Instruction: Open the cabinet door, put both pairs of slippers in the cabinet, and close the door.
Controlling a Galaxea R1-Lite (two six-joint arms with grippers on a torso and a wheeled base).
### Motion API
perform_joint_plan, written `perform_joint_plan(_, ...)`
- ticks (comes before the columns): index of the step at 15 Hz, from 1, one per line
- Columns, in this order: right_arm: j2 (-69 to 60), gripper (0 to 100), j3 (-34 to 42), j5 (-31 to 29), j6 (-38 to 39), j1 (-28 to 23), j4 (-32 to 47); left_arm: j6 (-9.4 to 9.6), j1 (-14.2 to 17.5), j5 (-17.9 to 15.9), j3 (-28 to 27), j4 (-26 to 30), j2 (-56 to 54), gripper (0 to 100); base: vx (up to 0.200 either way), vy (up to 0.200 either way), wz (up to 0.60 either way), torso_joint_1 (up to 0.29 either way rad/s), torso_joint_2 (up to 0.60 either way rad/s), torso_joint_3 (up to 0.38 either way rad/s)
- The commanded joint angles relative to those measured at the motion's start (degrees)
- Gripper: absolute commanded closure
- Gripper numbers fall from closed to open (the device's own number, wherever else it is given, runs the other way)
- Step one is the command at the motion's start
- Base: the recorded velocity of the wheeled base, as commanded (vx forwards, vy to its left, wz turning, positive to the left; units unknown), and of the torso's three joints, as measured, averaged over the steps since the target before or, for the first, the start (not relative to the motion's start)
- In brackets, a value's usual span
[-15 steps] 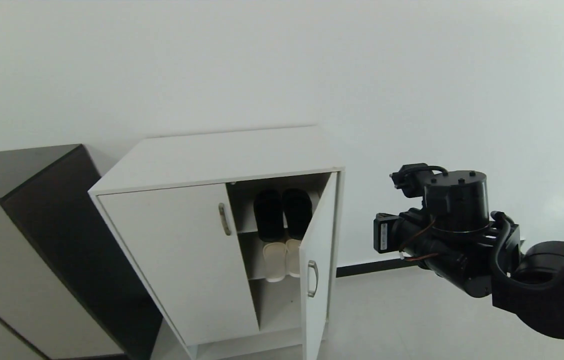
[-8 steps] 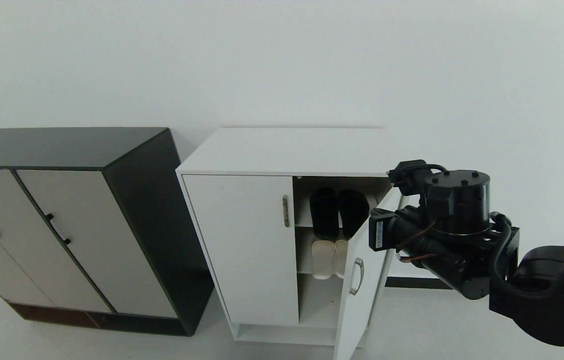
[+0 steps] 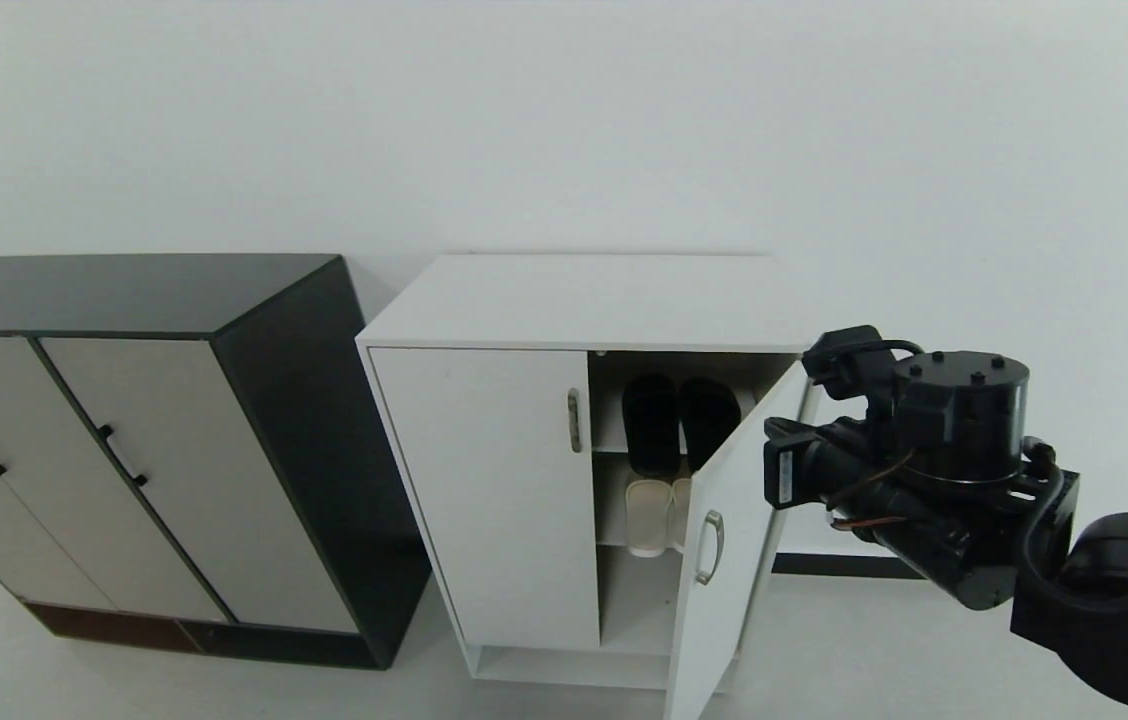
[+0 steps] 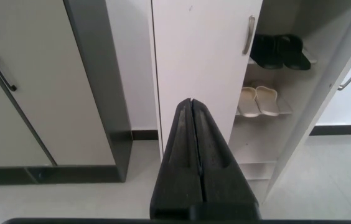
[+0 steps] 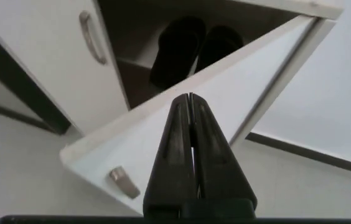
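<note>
Right gripper (image 5: 191, 102) drifted slightly lower-right in frame, fingers closed, empty; left gripper (image 4: 191, 106) closed too. Black slippers (image 3: 679, 420), white slippers (image 3: 652, 515) shelved; door (image 3: 739, 480) ajar, only closing left.

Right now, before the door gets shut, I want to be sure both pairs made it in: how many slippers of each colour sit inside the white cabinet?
Black slippers: 2
Cream slippers: 2
Total: 4
</note>
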Motion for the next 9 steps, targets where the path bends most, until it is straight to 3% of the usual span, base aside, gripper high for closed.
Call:
perform_joint_plan(1, -4.2, 100, 4.01, 3.97, -1.85, -1.07, 0.59, 0.0, 0.0, 0.01, 0.0, 0.0, -0.01, 100, 0.0, 0.0, 0.0, 0.0, 0.0, 0.0)
perform_joint_plan(3, -7.54, 100, 6.65, 9.5, -2.38, -1.16, 3.22, 0.0, 0.0, 0.01, 0.0, 0.0, -0.01, 100, 0.0, 0.0, 0.0, 0.0, 0.0, 0.0)
perform_joint_plan(9, -3.49, 100, 6.91, 11.88, -1.85, -1.16, 3.4, 0.0, 0.0, 0.01, 0.0, 0.0, -0.01, 100, 0.0, 0.0, 0.0, 0.0, 0.0, 0.0)
